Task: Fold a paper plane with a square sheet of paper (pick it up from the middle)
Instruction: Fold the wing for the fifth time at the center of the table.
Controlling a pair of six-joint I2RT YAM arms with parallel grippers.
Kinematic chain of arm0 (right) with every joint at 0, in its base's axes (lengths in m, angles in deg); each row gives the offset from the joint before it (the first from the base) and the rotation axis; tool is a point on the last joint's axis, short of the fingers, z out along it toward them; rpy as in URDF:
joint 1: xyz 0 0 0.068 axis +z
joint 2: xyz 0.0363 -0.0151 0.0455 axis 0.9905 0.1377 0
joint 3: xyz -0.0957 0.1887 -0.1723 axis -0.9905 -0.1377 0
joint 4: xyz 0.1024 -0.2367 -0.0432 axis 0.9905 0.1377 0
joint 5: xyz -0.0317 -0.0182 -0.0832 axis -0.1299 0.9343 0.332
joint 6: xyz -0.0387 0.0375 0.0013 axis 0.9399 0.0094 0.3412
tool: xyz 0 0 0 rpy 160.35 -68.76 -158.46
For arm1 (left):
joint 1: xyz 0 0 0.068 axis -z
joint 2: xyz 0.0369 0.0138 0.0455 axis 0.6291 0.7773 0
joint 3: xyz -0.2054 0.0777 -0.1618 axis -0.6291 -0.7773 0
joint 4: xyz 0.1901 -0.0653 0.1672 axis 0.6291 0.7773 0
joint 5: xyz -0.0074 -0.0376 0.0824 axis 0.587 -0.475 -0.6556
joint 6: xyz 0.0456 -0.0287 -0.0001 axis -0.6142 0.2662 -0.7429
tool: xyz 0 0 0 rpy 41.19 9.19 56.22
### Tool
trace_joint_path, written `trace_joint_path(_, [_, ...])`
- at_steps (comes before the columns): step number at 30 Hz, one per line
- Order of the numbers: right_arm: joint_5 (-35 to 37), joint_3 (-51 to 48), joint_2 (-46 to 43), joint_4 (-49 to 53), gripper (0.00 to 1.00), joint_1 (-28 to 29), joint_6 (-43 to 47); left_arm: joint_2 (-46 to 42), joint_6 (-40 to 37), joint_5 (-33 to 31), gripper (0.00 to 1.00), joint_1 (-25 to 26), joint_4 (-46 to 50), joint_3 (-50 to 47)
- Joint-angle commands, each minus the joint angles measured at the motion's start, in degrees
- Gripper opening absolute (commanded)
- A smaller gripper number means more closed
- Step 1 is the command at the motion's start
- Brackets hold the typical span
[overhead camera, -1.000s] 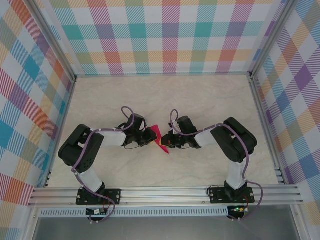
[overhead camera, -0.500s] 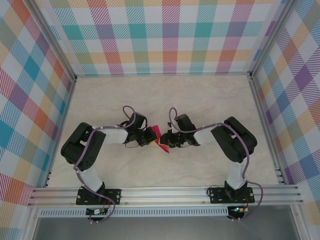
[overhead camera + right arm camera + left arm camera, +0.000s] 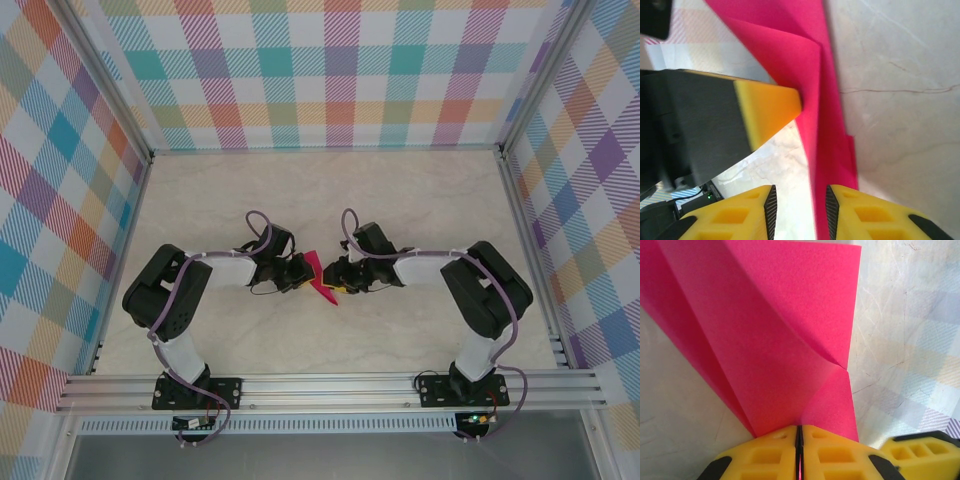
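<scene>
Marble-look tabletop (image 3: pixel 400 200): one folded pink paper sheet (image 3: pixel 322 280). Two pairs: left fingers (image 3: pixel 765 455) pinched shut on sheet; right fingers (image 3: pixel 880 215) parted, sheet's edge between them.

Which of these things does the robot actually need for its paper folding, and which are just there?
Job: pink paper, partly folded; left claw, pinching it; right claw, open at its edge.
Just there: table; checked walls; metal rail.
</scene>
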Motion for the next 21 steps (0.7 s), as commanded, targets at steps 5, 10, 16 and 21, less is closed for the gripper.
trace_joint_path(5, [1.03,3.47,-1.7,8.36,0.34,-0.29,2.95,2.85,0.22,-1.71,0.1,0.52,3.83,-0.72])
trace_joint_path(10, [1.12,4.28,0.03,9.01,0.33,-0.28,2.39,2.82,0.06,-1.56,0.1,0.52,4.06,-0.62])
trace_joint_path(16, [-1.42,4.36,1.46,8.16,0.25,-0.28,1.75,2.77,0.08,-1.52,0.1,0.52,4.14,-0.41])
trace_joint_path(21, [-2.42,4.12,2.15,8.77,0.22,-0.23,1.73,2.77,0.17,-1.73,0.1,0.52,4.1,-0.58])
